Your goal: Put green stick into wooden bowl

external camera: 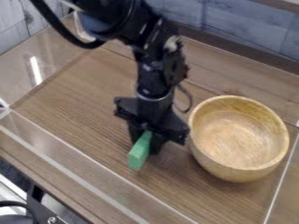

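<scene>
On the wood-grain counter (82, 114), just left of the wooden bowl (239, 137), the green stick (142, 150) sat with its upper end tucked up between the jaws of the gripper (149, 134) and its lower end slanting down toward the near edge. The jaws looked drawn in narrow around that upper end, apparently pinching it, though the black fingers hid the contact itself and it could not be told whether the low end touched the counter or hung just above it.

The stick read as a small, stiff, flat-sided bar, probably light plastic or painted wood, unlikely to bend or crush. Its smooth faces might be a little slippery, so squeezing across two flat, parallel sides was the sensible hold. A grip so near one end left most of the bar hanging below, and it could swing or pivot in the pinch; a hold nearer the middle would likely have been steadier.

The bowl stood empty, upright and close by, apart from the stick. Its thick rim would need clearing by the dangling low end, but its wide mouth looked forgiving for so small a bar.
</scene>
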`<control>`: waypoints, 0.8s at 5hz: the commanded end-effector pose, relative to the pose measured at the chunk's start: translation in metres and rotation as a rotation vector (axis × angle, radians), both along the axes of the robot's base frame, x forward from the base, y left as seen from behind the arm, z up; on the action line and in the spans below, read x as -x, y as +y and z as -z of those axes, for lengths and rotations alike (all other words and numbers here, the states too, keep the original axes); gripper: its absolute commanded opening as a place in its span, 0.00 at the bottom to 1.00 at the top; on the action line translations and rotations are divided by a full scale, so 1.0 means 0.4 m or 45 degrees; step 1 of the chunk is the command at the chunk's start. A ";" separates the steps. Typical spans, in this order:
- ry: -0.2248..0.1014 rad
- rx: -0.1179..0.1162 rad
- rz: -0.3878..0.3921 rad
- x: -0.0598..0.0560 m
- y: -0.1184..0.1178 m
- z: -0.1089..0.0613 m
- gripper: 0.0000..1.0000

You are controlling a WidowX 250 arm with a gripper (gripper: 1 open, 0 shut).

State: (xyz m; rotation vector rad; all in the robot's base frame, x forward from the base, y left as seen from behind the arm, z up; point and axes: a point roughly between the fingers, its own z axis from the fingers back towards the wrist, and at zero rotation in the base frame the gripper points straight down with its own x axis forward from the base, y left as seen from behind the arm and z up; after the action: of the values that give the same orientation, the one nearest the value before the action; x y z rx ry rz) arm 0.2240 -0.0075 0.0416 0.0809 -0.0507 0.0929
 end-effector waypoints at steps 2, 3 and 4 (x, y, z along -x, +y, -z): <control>-0.104 0.063 -0.073 -0.039 -0.067 -0.105 0.00; -0.134 0.092 -0.100 -0.043 -0.078 -0.144 0.00; -0.167 0.105 -0.228 -0.074 -0.098 -0.174 0.00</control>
State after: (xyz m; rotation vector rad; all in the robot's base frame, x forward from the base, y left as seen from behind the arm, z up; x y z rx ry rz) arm 0.2467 -0.0450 0.1015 0.0062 -0.1342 0.2783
